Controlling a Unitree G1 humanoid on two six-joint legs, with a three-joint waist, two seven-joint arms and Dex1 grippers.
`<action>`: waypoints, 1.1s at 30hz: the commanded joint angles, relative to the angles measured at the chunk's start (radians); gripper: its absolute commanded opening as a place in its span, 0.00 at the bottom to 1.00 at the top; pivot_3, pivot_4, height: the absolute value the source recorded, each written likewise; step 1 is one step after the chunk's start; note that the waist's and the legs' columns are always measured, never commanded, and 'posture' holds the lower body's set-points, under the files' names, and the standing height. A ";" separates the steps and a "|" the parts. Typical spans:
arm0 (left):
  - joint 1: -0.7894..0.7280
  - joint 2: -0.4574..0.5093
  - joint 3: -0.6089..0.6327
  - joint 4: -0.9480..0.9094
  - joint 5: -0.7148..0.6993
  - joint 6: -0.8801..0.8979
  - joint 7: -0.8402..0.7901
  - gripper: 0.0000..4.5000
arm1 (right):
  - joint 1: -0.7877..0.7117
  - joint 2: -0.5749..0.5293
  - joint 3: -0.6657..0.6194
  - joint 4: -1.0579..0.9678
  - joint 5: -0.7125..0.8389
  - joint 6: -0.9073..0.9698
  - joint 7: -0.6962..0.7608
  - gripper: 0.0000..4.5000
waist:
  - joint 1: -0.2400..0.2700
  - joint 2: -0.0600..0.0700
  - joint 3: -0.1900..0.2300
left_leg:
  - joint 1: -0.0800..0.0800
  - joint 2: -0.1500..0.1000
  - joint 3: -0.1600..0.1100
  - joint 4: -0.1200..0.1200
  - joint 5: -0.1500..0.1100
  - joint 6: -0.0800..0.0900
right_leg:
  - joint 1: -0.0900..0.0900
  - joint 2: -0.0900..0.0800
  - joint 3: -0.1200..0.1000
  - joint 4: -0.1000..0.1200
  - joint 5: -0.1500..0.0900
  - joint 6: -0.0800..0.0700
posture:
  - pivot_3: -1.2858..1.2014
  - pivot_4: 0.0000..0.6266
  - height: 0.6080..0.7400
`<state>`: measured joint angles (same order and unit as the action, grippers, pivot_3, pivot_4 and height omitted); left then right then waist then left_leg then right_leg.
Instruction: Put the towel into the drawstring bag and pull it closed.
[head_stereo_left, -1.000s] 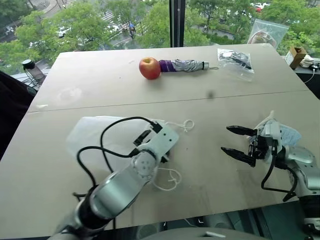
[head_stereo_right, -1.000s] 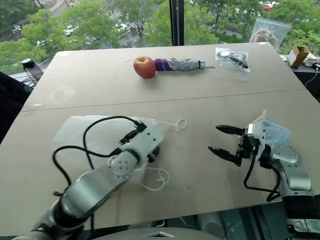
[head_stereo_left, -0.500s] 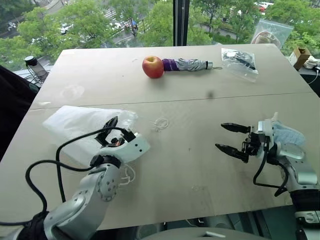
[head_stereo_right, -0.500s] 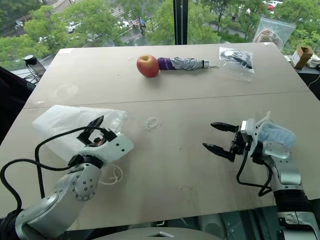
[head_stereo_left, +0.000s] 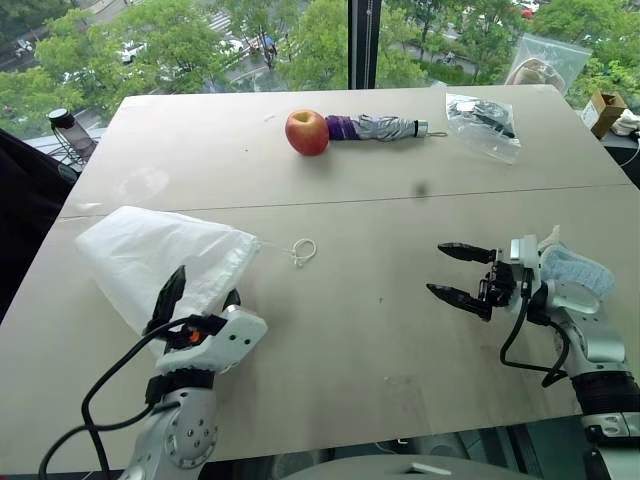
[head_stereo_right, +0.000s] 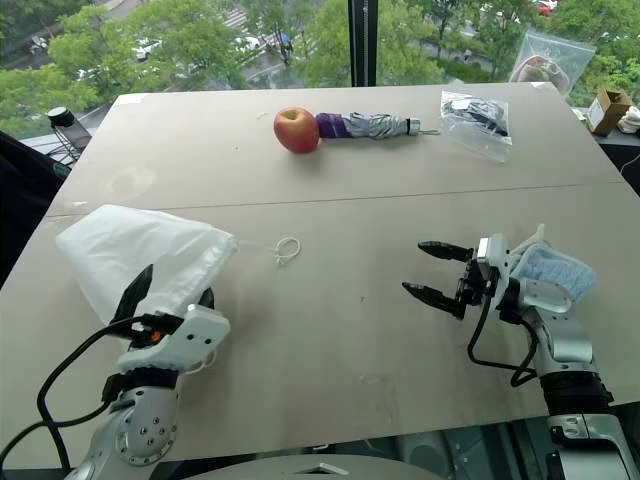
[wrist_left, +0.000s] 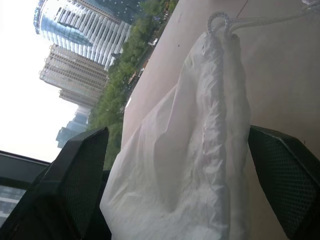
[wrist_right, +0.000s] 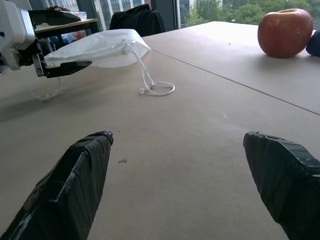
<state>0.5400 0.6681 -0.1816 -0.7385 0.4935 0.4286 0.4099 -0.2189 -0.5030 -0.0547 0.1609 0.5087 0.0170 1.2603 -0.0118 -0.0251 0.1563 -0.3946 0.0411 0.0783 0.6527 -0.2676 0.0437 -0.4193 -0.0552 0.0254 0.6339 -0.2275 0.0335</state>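
Observation:
The white drawstring bag (head_stereo_left: 150, 255) lies flat on the left of the table, its gathered mouth pointing right and a thin cord loop (head_stereo_left: 303, 250) trailing from it. My left gripper (head_stereo_left: 207, 282) hovers open at the bag's near edge, and in the left wrist view the bag (wrist_left: 200, 150) lies between its fingers (wrist_left: 82, 175) without touching them. At the right, my right gripper (head_stereo_left: 436, 268) stands open and empty, pointing left over bare table. The light-blue towel (head_stereo_left: 570, 268) sits bunched right behind that gripper's wrist, outside the bag.
A red apple (head_stereo_left: 307, 132) and a folded purple-grey umbrella (head_stereo_left: 378, 127) lie at the far middle. A clear zip bag (head_stereo_left: 483, 115) with dark contents lies far right, with another bag (head_stereo_left: 540, 62) behind it. A seam crosses the table's middle.
My left arm has drawn back toward the near left edge but is still over the bag's near edge, and most of the bag is now in view. The cord loop has shifted left. My right gripper has hardly moved.

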 joint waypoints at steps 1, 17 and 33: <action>0.047 -0.084 0.100 0.032 -0.046 -0.139 0.023 0.99 | -0.006 -0.003 -0.018 -0.011 0.005 -0.018 0.006 1.00 | 0.000 0.000 0.000 | -0.001 0.000 0.000 0.000 0.000 0.001 | 0.000 0.000 -0.001 0.000 0.000 0.000 | 0.52 0.24 1.00; 0.164 -0.325 0.251 0.166 -0.273 -0.519 -0.212 0.99 | 0.000 0.006 -0.018 -0.019 0.007 -0.021 -0.008 1.00 | 0.001 0.000 0.000 | -0.004 0.001 -0.001 0.002 0.001 0.002 | 0.002 0.002 -0.009 -0.003 0.000 0.000 | 0.52 0.24 1.00; 0.126 -0.365 0.351 0.247 -0.058 -0.548 -0.234 0.99 | -0.002 0.006 -0.020 -0.026 0.012 -0.013 -0.009 1.00 | 0.000 0.000 0.000 | -0.003 0.003 -0.002 0.017 0.001 0.002 | 0.003 0.008 -0.011 0.008 0.000 0.001 | 0.52 0.24 1.00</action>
<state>0.6671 0.3058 0.1541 -0.4879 0.4249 -0.1132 0.1825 -0.2123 -0.4957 -0.0546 0.1664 0.5084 0.0121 1.2542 -0.0115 -0.0249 0.1558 -0.3970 0.0443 0.0764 0.6700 -0.2666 0.0461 -0.4159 -0.0469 0.0145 0.6421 -0.2279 0.0349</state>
